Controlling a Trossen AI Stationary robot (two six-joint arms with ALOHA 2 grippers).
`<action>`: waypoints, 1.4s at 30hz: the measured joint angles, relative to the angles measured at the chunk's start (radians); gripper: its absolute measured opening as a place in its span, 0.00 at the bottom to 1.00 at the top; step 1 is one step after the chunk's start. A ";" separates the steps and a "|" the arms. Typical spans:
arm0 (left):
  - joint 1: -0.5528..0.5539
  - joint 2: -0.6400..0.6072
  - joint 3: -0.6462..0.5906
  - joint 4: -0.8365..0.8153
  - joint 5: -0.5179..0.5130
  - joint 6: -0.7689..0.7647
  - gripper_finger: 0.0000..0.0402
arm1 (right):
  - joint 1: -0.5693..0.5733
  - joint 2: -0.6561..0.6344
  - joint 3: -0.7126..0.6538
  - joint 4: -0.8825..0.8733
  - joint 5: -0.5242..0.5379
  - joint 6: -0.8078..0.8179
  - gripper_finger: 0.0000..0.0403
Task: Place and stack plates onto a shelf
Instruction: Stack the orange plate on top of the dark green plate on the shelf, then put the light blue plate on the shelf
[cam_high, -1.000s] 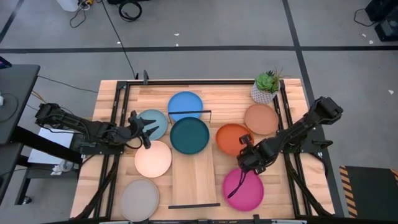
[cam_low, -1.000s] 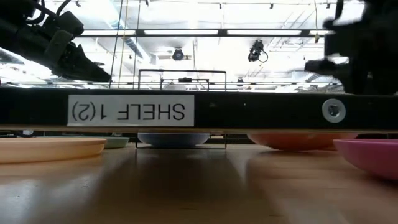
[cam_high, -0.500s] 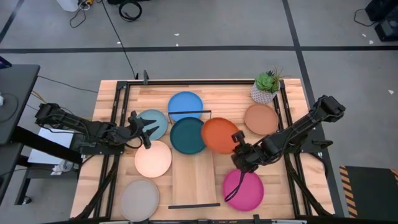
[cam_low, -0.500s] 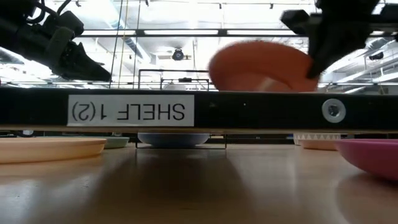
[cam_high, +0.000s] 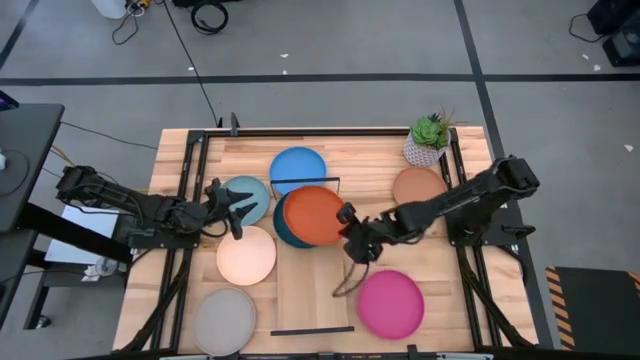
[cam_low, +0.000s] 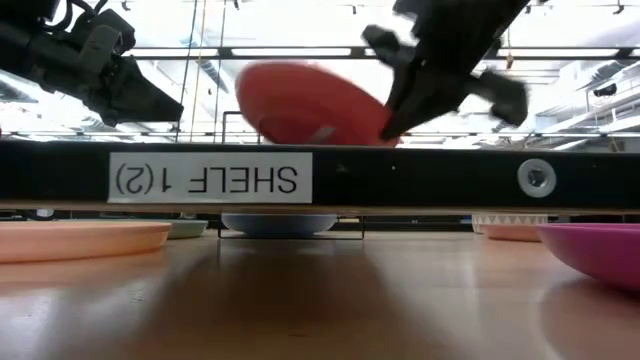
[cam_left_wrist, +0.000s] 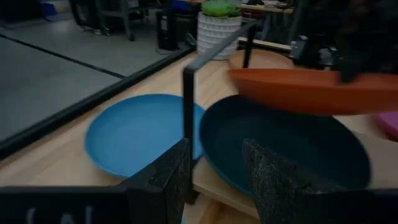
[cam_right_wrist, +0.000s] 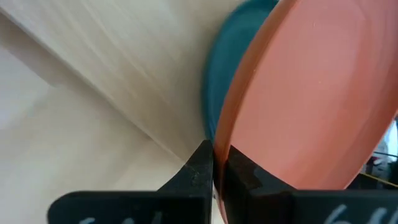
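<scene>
Fingers of our right gripper (cam_high: 352, 243) pinch the rim of the orange plate (cam_high: 313, 214), which hangs tilted above the dark teal plate (cam_high: 283, 228) on the far end of the shelf (cam_high: 313, 288). Our left gripper (cam_high: 228, 207) waits at the left with fingers spread and empty, over the light teal plate (cam_high: 245, 192). We see the blue plate (cam_high: 297, 164) just beyond the shelf's wire frame (cam_high: 305, 182), cream plate (cam_high: 246, 256) and grey plate (cam_high: 224, 320) left of the shelf, magenta plate (cam_high: 390, 303) and tan plate (cam_high: 415, 185) right of it
</scene>
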 joint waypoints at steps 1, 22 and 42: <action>0.000 0.000 0.000 -0.003 0.016 -0.008 0.39 | -0.015 0.013 0.000 0.011 -0.002 -0.023 0.05; 0.000 0.001 0.000 -0.050 0.034 -0.026 0.39 | -0.048 0.020 0.041 0.078 -0.024 -0.068 0.26; 0.135 0.182 0.005 -0.124 0.208 -0.178 0.39 | -0.004 -0.072 0.027 -0.219 0.097 0.338 0.26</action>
